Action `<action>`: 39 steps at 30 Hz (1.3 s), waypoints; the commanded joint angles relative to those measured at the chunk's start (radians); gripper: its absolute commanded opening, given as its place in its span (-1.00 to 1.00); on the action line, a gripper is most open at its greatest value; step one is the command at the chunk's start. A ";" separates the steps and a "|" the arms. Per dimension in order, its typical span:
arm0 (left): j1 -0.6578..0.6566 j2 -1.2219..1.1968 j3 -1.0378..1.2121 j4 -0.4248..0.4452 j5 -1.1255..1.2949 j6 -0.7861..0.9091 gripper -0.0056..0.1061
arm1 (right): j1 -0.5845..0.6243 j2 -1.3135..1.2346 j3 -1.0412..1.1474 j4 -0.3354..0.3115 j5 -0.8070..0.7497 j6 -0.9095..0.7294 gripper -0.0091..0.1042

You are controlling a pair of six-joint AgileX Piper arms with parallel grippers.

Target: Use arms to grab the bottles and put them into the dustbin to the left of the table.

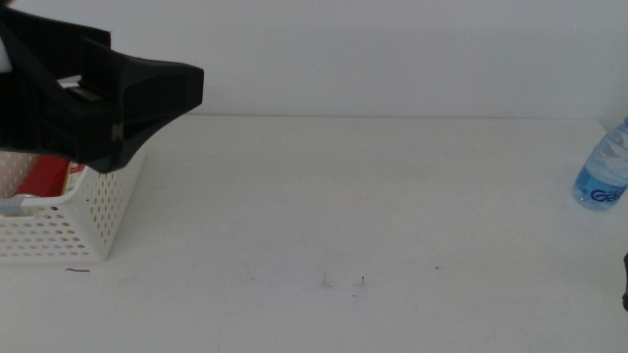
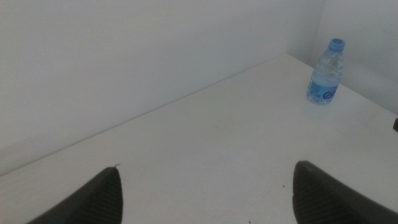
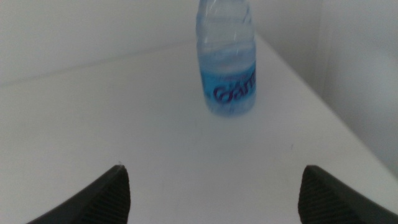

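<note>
The right tool (image 3: 211,193), jaws spread and empty, faces the water bottle (image 3: 227,59) upright at the worktop's (image 1: 392,196) right edge. Light, thin-walled and slippery, it likely wants gripping at its label. The left tool (image 2: 205,193), spread, hangs over the dustbin (image 1: 59,226).
</note>
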 commanded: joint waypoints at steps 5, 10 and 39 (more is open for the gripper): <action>-0.003 -0.002 -0.004 0.003 -0.013 -0.008 0.78 | -0.004 0.098 -0.001 -0.007 -0.212 -0.079 0.78; -0.003 -0.002 -0.004 0.003 -0.015 -0.008 0.78 | -0.004 0.266 -0.084 0.022 -0.292 -0.168 0.78; -0.003 -0.002 -0.004 0.003 -0.012 -0.008 0.78 | -0.082 1.006 -0.775 0.193 -0.398 -0.227 0.75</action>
